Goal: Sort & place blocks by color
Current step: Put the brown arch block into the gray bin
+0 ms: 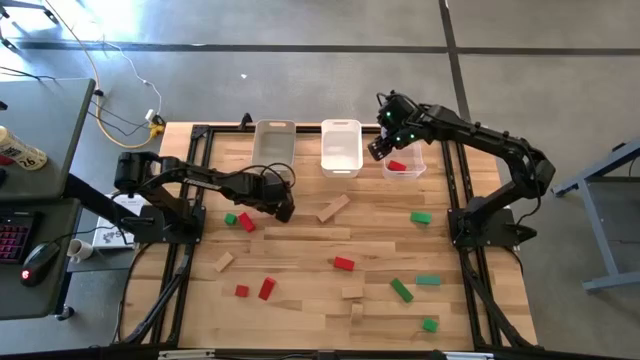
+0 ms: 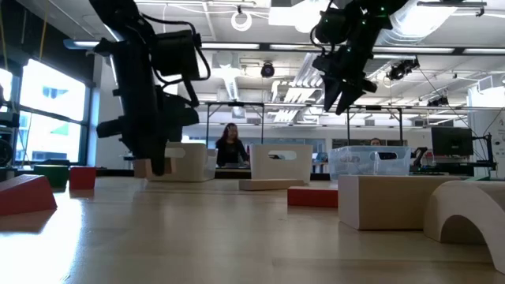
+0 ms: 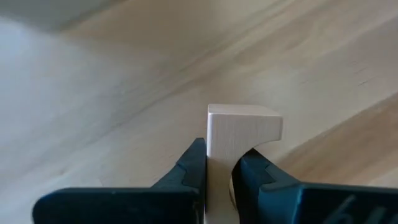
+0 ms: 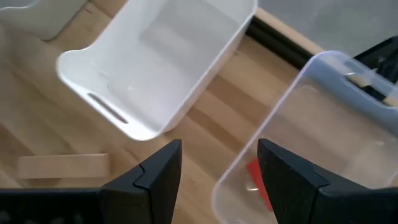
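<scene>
We find a tan block [image 3: 244, 127] clamped between the fingers of the left gripper [image 3: 219, 168], near the table's middle, just in front of the grey bin [image 1: 272, 142]; we judge that bin its likely destination. One red block [image 1: 397, 166] lies in the clear bin [image 1: 404, 161], above which the right gripper [image 4: 217, 162] hovers, jaws apart and empty, presumably after a drop. The white bin [image 1: 341, 146] stands between. Other blocks remain scattered across the table [image 1: 300, 270].
</scene>
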### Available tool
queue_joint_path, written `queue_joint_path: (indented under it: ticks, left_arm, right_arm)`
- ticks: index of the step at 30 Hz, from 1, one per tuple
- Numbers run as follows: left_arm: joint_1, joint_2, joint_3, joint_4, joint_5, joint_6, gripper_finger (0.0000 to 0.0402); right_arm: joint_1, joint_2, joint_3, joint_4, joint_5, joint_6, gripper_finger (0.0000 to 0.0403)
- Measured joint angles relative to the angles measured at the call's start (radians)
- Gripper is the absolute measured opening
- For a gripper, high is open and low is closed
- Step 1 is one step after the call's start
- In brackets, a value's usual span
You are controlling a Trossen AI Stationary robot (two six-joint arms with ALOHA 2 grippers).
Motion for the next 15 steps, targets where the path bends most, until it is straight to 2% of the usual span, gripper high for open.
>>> queue_joint_path:
  ticks: [5, 15]
  left_arm:
    - [0.031, -0.077, 0.000, 0.014, 0.025, 0.089, 0.0039]
    - [0.142, -0.279, 0.000, 0.081, 0.032, 0.284, 0.0035]
  right_arm:
    - [0.075, 0.000, 0.000, 0.000, 0.000, 0.085, 0.0197]
    - [0.225, 0.000, 0.000, -0.024, -0.012, 0.243, 0.0197]
